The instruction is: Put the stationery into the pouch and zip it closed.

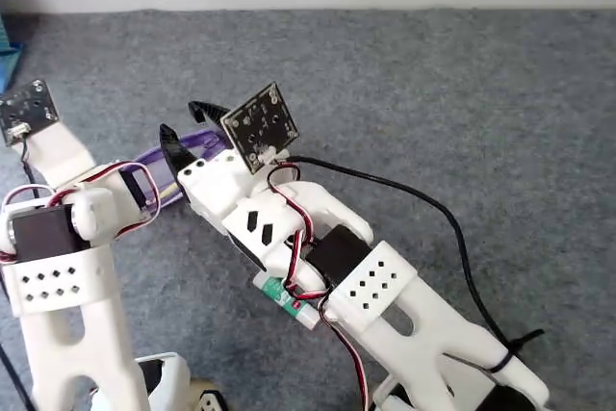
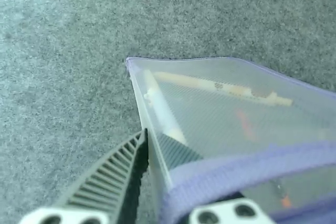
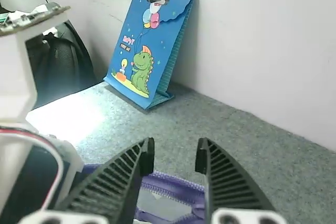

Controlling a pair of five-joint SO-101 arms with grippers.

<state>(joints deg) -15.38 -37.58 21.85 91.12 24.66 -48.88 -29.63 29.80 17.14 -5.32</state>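
Left pincer (image 2: 155,153) clamped on pouch (image 2: 236,114) with pens (image 2: 220,86) inside; right pincer (image 3: 174,156) parted.

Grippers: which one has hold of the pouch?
The left gripper: it is shut on the pouch's end, while the right gripper hangs open above the purple zip edge.

We see our right jaws spread apart just above the purple pouch (image 1: 200,140) on the grey surface (image 1: 433,93).
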